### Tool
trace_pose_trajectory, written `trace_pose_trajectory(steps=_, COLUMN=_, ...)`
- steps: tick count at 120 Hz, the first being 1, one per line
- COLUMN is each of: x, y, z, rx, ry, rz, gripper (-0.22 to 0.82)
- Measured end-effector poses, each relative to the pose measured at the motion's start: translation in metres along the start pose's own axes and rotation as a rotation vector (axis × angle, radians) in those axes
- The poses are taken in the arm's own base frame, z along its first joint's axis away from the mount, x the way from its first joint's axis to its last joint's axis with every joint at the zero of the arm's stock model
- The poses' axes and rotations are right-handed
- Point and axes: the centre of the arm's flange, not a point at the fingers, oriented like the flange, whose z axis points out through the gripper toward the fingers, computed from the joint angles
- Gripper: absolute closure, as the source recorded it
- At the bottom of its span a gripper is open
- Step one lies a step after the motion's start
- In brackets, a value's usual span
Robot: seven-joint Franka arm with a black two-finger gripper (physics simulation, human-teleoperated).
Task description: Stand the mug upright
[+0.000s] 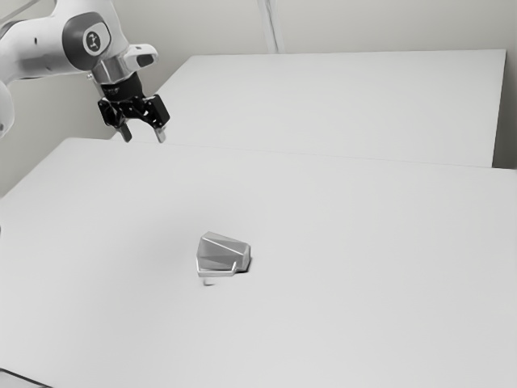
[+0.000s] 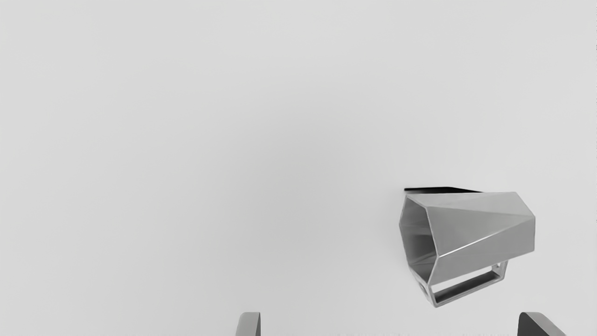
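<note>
Pale walls (image 1: 363, 31) stand behind the white table (image 1: 363, 307). Above it, the tool (image 1: 144, 139) hangs with its fingers wide apart and nothing between them. Well below, toward the exterior view's right, the mug (image 1: 222, 255) lies on its side on the table, its mouth (image 2: 417, 238) facing sideways and its handle (image 2: 466, 288) jutting from one side. It looks thin-walled, so probably light, and stiff; its smooth facets could slip or roll in a loose hold. Gripping across the body near the mouth, clear of the handle, should let that end swing up over the base (image 2: 534, 233).
</note>
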Motion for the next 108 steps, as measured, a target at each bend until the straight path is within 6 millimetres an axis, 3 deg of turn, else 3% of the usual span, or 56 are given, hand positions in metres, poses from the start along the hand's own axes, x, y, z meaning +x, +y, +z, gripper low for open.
trace_pose_trajectory(steps=32, x=-0.006, y=0.003, z=0.001, rx=-0.002, ry=-0.011, rz=0.005, gripper=0.00)
trace_pose_trajectory(steps=56, x=-0.032, y=0.021, z=0.041, rx=-0.150, ry=-0.096, rz=0.003, gripper=0.00)
trace_pose_trajectory(steps=69, x=-0.055, y=0.027, z=0.051, rx=-0.279, ry=-0.113, rz=0.003, gripper=0.00)
trace_pose_trajectory(steps=79, x=-0.071, y=0.029, z=0.078, rx=-0.401, ry=-0.149, rz=0.001, gripper=0.00)
trace_pose_trajectory(steps=90, x=-0.083, y=0.012, z=0.115, rx=-0.552, ry=-0.164, rz=-0.036, gripper=0.00)
trace_pose_trajectory(steps=108, x=-0.086, y=-0.046, z=0.150, rx=-0.690, ry=-0.098, rz=-0.106, gripper=0.00)
